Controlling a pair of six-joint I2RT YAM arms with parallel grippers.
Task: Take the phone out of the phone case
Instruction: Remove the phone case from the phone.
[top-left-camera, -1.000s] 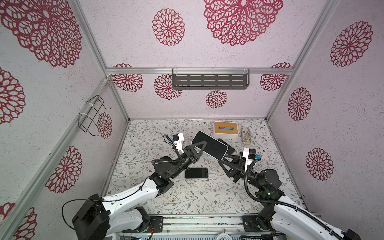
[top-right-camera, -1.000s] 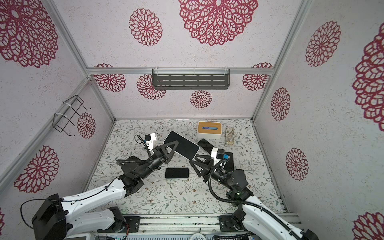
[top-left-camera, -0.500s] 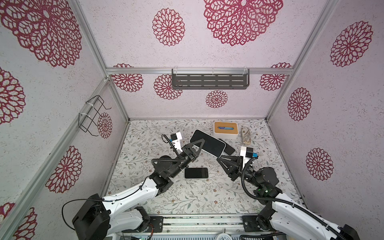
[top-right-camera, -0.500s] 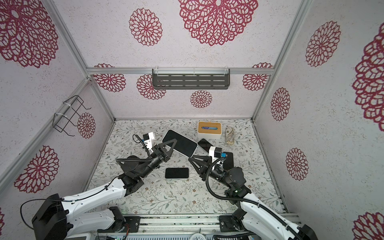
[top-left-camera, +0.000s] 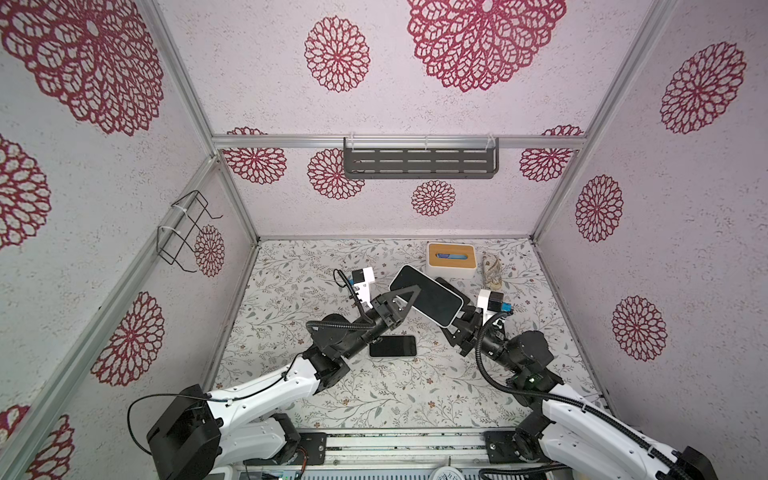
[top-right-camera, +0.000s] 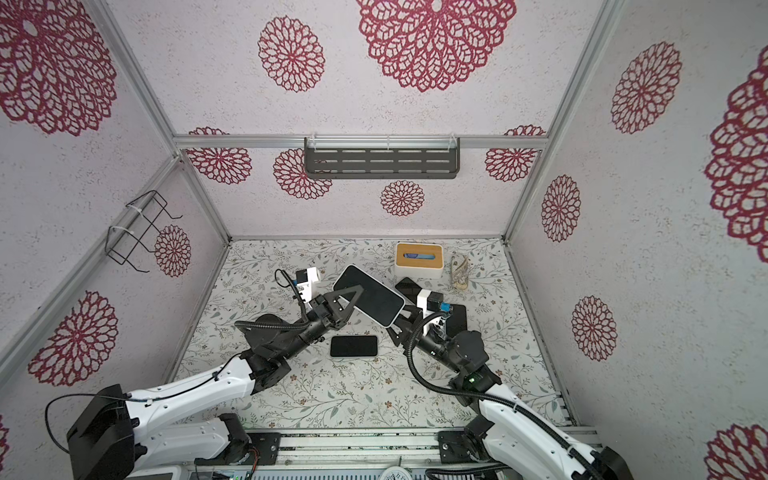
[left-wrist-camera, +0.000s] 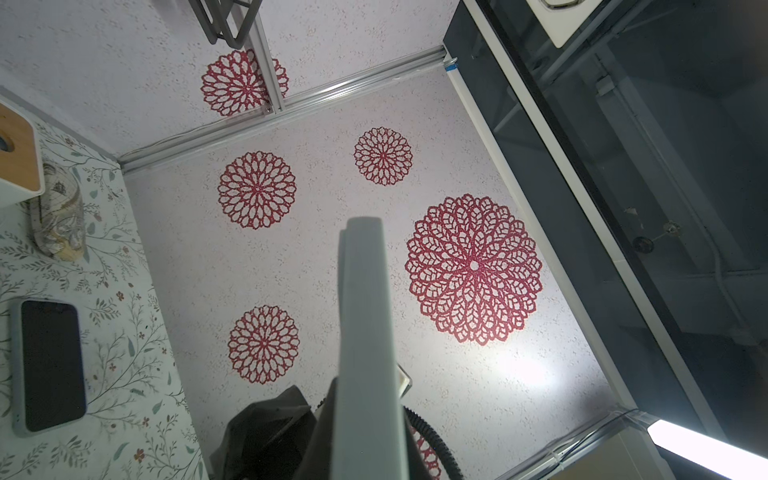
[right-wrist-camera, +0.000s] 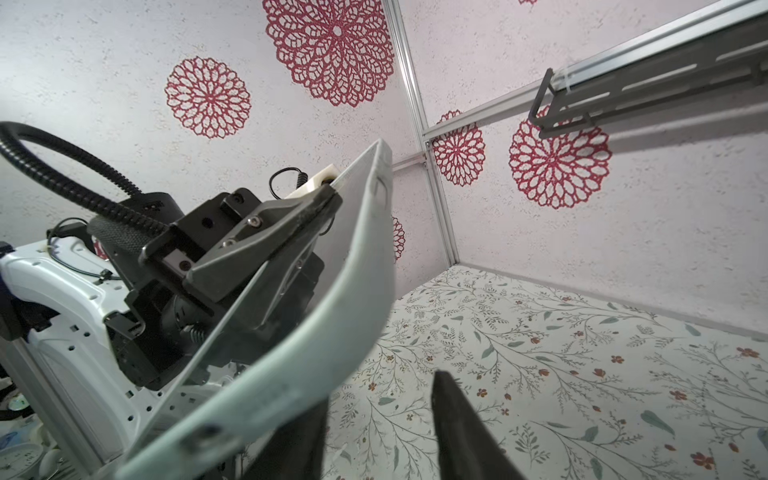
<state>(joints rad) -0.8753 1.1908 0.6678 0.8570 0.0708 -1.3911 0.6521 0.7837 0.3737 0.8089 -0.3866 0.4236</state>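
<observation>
The phone (top-left-camera: 428, 295) (top-right-camera: 370, 296) has a dark screen and sits in a pale grey-green phone case (right-wrist-camera: 353, 291). It hangs tilted above the middle of the table. My left gripper (top-left-camera: 405, 297) (top-right-camera: 347, 297) is shut on the phone's far-left end, one finger across the screen. The left wrist view shows the case edge-on (left-wrist-camera: 365, 311) between that gripper's (left-wrist-camera: 365, 395) fingers. My right gripper (top-left-camera: 457, 328) (top-right-camera: 401, 322) (right-wrist-camera: 378, 436) stands open at the phone's near-right corner. One finger (right-wrist-camera: 307, 440) lies under the case edge, the other finger (right-wrist-camera: 457, 428) stands apart from it.
A second phone in a pale case (top-left-camera: 392, 346) (left-wrist-camera: 50, 365) lies flat on the floral table, below the left arm. A dark flat item (top-right-camera: 457, 316) lies behind the right gripper. A wooden-topped box (top-left-camera: 451, 259) and a patterned pouch (top-left-camera: 491, 270) stand at the back right.
The right gripper pushed in toward the phone's near corner, then eased back a little with its jaws about as far apart as before. The left gripper keeps its hold, and the phone has shifted slightly.
</observation>
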